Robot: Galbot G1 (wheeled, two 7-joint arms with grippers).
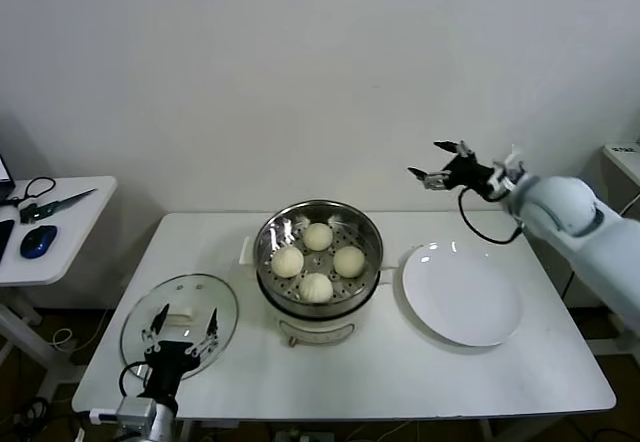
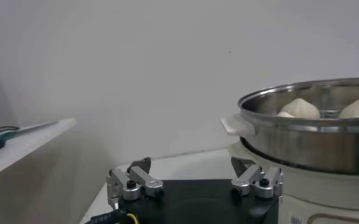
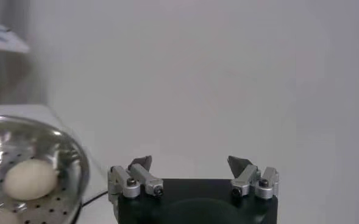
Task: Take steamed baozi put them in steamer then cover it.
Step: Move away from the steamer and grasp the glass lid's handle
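Several cream-white baozi (image 1: 318,259) lie on the perforated tray inside the steel steamer (image 1: 268,272) at the table's middle. The steamer's glass lid (image 1: 180,307) lies flat on the table to its left. My left gripper (image 1: 182,325) is open and empty, hovering well above the table's left side. My right gripper (image 1: 442,162) is open and empty, raised high to the right of the steamer, above the table's back edge. The left wrist view shows the steamer (image 2: 307,137) with baozi (image 2: 300,108) in it; the right wrist view shows a baozi (image 3: 30,179) on the tray.
An empty white plate (image 1: 462,294) lies right of the steamer. A side table (image 1: 50,224) at the far left holds a blue mouse (image 1: 35,242) and scissors (image 1: 52,204). A white wall stands behind the table.
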